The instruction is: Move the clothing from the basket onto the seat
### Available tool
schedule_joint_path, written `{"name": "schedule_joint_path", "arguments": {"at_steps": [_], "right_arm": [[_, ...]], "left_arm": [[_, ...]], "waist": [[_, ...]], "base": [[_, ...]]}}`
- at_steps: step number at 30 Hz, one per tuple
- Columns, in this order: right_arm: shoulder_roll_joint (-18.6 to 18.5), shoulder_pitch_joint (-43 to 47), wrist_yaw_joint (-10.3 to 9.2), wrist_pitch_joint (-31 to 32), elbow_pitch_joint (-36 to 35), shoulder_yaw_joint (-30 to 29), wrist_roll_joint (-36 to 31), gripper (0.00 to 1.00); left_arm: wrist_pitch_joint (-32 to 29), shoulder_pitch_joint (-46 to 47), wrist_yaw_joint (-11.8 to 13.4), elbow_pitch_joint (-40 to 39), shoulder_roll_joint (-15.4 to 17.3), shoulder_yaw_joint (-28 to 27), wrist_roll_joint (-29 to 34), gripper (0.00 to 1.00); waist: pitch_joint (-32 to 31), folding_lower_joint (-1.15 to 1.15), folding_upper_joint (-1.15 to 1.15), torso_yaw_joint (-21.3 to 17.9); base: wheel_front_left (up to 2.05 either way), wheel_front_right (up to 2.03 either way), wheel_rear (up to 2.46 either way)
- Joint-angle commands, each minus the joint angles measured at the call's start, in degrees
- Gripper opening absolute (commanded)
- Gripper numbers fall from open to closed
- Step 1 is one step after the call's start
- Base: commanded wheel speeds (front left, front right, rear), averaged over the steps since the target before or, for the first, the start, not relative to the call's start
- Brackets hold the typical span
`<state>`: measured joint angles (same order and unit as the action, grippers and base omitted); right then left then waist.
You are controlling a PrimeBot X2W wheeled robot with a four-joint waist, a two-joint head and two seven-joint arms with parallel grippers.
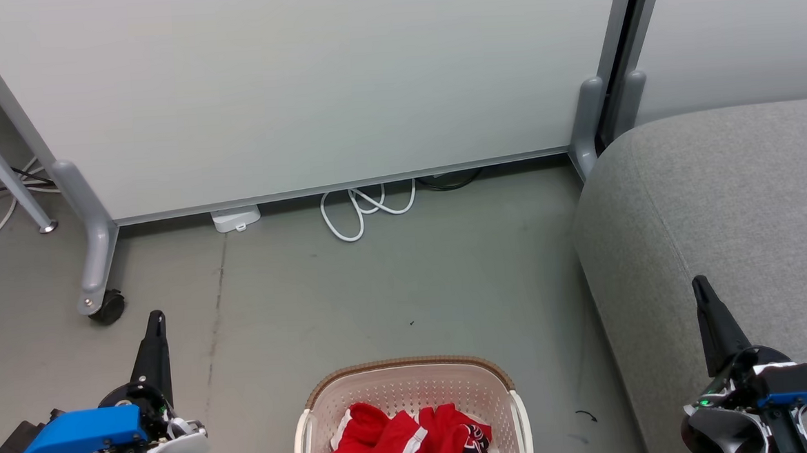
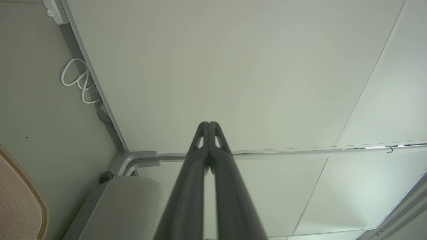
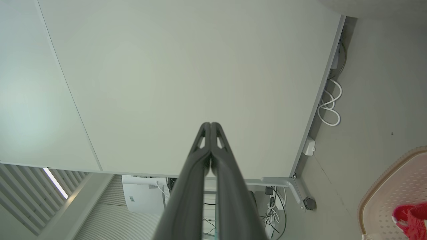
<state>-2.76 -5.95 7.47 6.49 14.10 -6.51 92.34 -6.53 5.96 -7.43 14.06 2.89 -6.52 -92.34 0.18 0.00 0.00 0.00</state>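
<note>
Grey floor (image 1: 407, 288) runs up to a pale partition panel (image 1: 299, 87) on wheeled feet. Low in the middle of the head view stands the basket (image 1: 411, 363). The clothing (image 1: 408, 442) lies bunched in its bottom, a red heap with white stripes that spreads more across than front to back. The near part of the heap is cut off by the picture's lower edge. The seat (image 1: 741, 202) fills the robot's right side, with a strip of floor between it and the basket.

What matters for the coming reach is this: both grippers point away toward the panel, while the clothing sits between them, back toward the robot's body and lower than either set of fingertips. The left gripper (image 1: 155, 321) hangs over bare floor to the basket's left, and the right gripper (image 1: 701, 287) hangs over the seat's edge. Both have their fingers pressed together on nothing, which is plain in each wrist view.

From where I stand the two look about equally near the heap, the left perhaps slightly closer, though the right has the shorter carry to the seat. Whichever goes, I'd guess it must part its fingers, swing inward and tip down into the basket
</note>
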Motion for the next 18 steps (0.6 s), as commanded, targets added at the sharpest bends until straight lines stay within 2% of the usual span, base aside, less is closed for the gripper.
{"name": "schedule_joint_path", "arguments": {"at_steps": [1,14,15,18], "right_arm": [[-0.2,-0.6,0.05,0.1,-0.2,0.0,0.1,0.00],[-0.2,-0.6,0.05,0.1,-0.2,0.0,0.1,0.00],[0.0,0.0,0.00,0.0,0.0,0.0,0.0,1.00],[0.2,1.2,-0.08,0.0,1.4,0.1,0.0,1.00]], "left_arm": [[-0.1,0.6,-0.1,-0.2,-0.1,-0.1,-0.1,0.00],[-0.1,0.6,-0.1,-0.2,-0.1,-0.1,-0.1,0.00],[0.0,0.0,0.0,0.0,0.0,0.0,0.0,1.00],[0.1,-1.4,0.0,1.4,-0.2,0.1,0.0,1.00]], "waist": [[0.0,0.00,0.00,0.0],[0.0,0.00,0.00,0.0],[0.0,0.00,0.00,0.0],[0.0,0.00,0.00,0.0]], "base": [[0.00,0.00,0.00],[0.00,0.00,0.00],[0.00,0.00,0.00],[0.00,0.00,0.00]]}}
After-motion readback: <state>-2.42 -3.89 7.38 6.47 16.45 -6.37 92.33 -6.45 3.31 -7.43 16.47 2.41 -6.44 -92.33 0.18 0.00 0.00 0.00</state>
